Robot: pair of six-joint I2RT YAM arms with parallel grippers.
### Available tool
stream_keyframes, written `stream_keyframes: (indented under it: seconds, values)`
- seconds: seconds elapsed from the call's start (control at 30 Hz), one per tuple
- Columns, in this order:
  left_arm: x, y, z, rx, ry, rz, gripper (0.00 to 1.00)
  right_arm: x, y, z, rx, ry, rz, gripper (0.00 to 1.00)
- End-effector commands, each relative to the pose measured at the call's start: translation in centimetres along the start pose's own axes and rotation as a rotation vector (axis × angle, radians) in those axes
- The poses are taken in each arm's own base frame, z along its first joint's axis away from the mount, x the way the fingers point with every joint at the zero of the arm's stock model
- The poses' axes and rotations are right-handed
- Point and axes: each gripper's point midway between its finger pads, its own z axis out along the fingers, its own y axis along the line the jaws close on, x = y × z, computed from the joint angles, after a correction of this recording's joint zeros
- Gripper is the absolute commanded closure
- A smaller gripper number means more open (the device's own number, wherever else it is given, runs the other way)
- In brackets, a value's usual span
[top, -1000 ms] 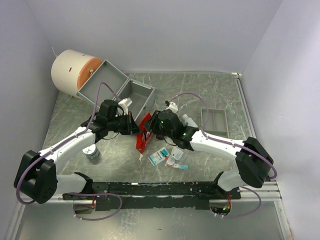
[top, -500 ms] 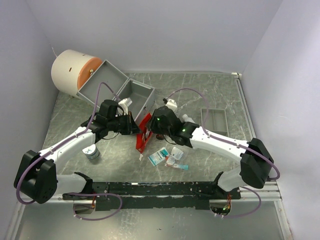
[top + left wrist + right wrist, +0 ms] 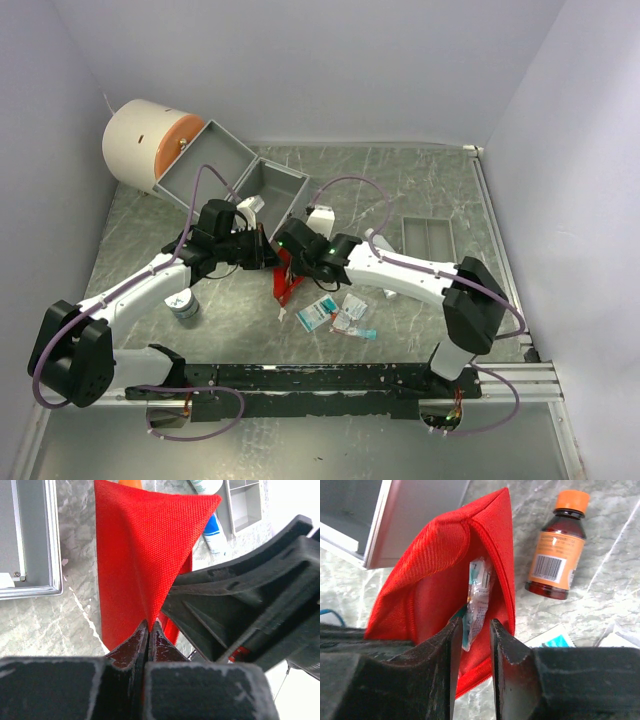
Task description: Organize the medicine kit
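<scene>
The red pouch [image 3: 287,276] stands on the table in front of the open grey metal case [image 3: 232,168]. My left gripper [image 3: 149,626] is shut on a pinch of the pouch's fabric [image 3: 145,545] and holds that side up. My right gripper [image 3: 472,625] sits at the pouch's open mouth [image 3: 435,580], its jaws a little apart. A clear sachet [image 3: 479,597] hangs inside the opening with its lower end between the right fingertips, and the gap is wider than the sachet. In the top view both grippers meet at the pouch.
A brown bottle with an orange cap [image 3: 555,555] stands right of the pouch. Loose sachets [image 3: 335,314] lie in front of it, and a small white tub [image 3: 182,305] stands at the left. The shallow divided tray [image 3: 428,238] is at the right and the white drum [image 3: 150,145] at the back left.
My right arm has swung left and brought its gripper to the pouch's mouth, with its jaws narrowing. The left gripper has kept its hold on the fabric and has not moved.
</scene>
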Motion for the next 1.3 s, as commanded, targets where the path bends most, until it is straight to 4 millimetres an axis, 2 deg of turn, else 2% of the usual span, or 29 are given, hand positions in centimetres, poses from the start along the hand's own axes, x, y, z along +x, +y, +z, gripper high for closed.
stream_keyframes:
  seconds: [0.0,0.27,0.5,0.77,0.87,1.07,1.27]
  values:
    - [-0.6,-1.1,0.0,0.040,-0.014,0.034,0.93,-0.5,-0.7,0.5,0.068,-0.022,-0.013,0.71]
    - [-0.6,-1.0,0.1,0.036,-0.011,0.030,0.93,-0.9,-0.1,2.3,0.093,-0.051,-0.027,0.73]
    - [-0.5,-0.9,0.2,0.031,-0.007,0.021,0.93,-1.8,-0.4,2.7,0.104,-0.115,-0.016,0.94]
    - [-0.6,-0.6,0.6,-0.016,0.039,-0.048,0.93,-4.9,-1.0,1.6,0.088,-0.296,0.034,0.99]
    - [-0.5,-0.2,0.9,-0.046,0.077,-0.075,0.93,-5.9,-0.5,1.5,0.066,-0.343,0.034,1.00]
    - [-1.3,0.3,1.6,-0.102,0.116,-0.089,0.93,-6.2,0.2,2.6,0.055,-0.371,0.001,1.00]
    - [-1.2,0.8,2.3,-0.114,0.141,-0.089,0.93,-5.0,0.0,4.6,0.096,-0.337,-0.023,0.98]
